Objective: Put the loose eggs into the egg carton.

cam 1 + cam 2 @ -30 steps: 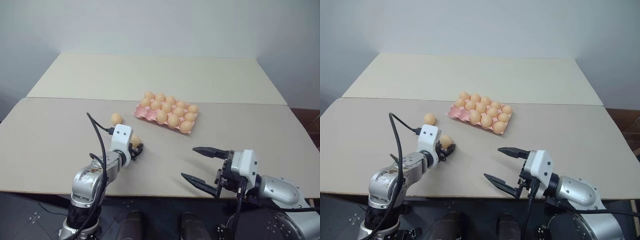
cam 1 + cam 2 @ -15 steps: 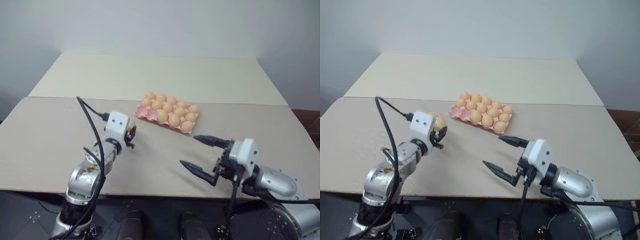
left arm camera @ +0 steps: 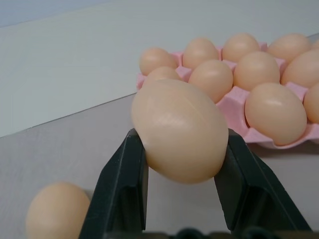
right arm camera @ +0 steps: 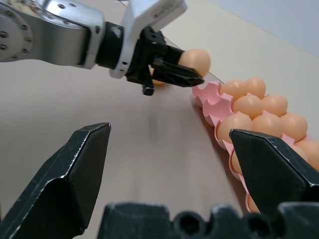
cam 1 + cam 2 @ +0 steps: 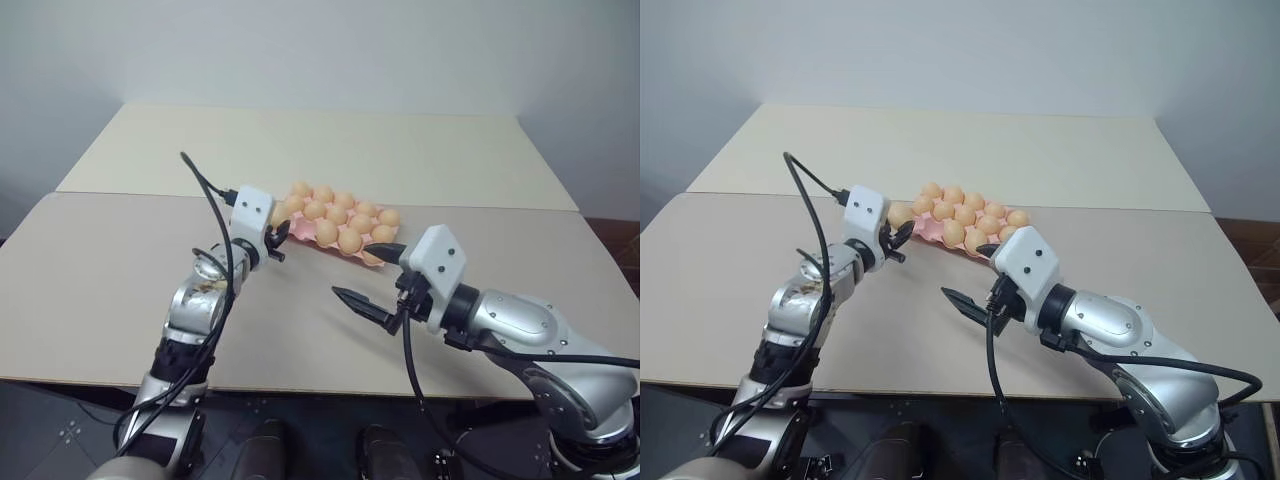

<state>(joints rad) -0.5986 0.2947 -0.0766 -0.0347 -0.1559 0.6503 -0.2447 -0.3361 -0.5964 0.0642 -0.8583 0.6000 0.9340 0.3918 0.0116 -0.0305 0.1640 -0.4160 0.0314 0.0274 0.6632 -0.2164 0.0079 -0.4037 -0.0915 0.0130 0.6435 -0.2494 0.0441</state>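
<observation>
Egg now rides pinched in my left end effector, lifted off the table to the carton's left edge; right end effector waits spread nearby. Placement comes next; another egg remains loose.

Crowded approach at the near left corner of the egg carton

The left gripper, clamped on an egg, hangs just beside that corner, where two near cups are empty. The right gripper, fingers spread wide, stands before the carton's near edge. A loose egg lies on the table below; left and far tabletop lie open.
</observation>
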